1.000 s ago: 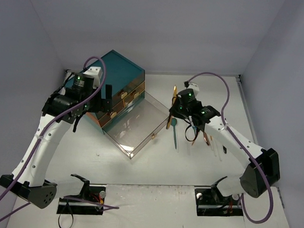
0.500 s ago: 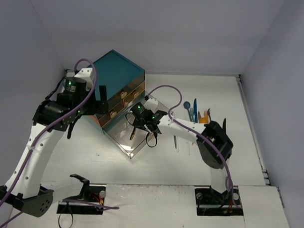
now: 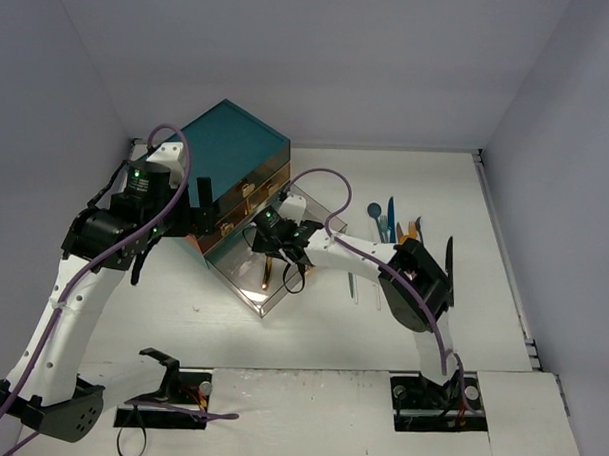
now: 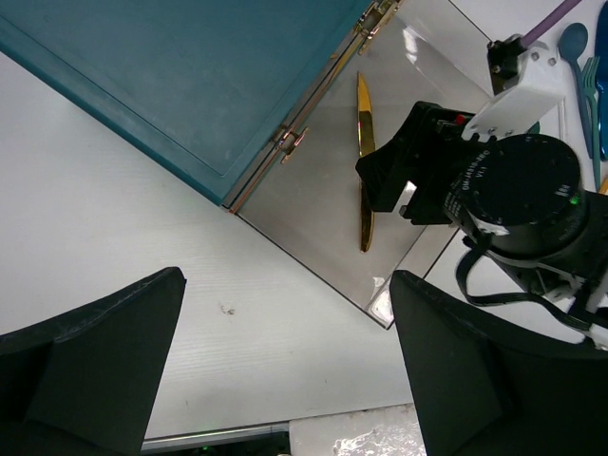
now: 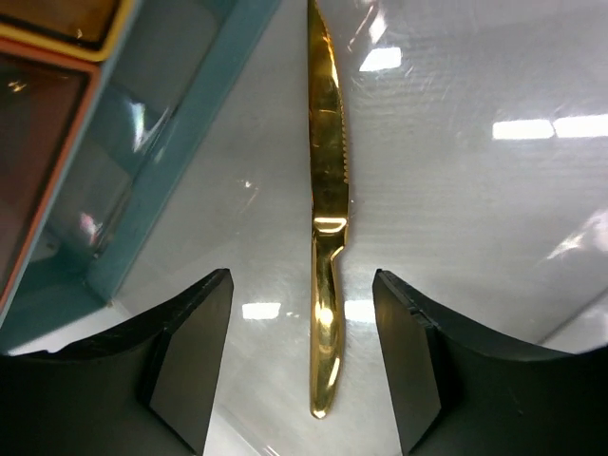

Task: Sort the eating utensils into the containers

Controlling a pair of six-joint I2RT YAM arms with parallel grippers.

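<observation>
Far left: teal chest (image 3: 232,145), with clear drawer (image 3: 238,273) pulled out toward the near right. Above the drawer: right gripper (image 5: 302,353), fingers spread, gripping nothing. Over the chest's near edge: left gripper (image 4: 285,370), fingers wide apart, empty. Flat on the drawer floor, between the right fingers, just released: gold knife (image 5: 328,190). Farther right on the table: remaining utensils (image 3: 390,223).

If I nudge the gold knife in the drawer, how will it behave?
The gold knife looks thin and glossy: probably light, apt to slide on the smooth clear drawer. It lies flat, so rolling seems unlikely.
</observation>
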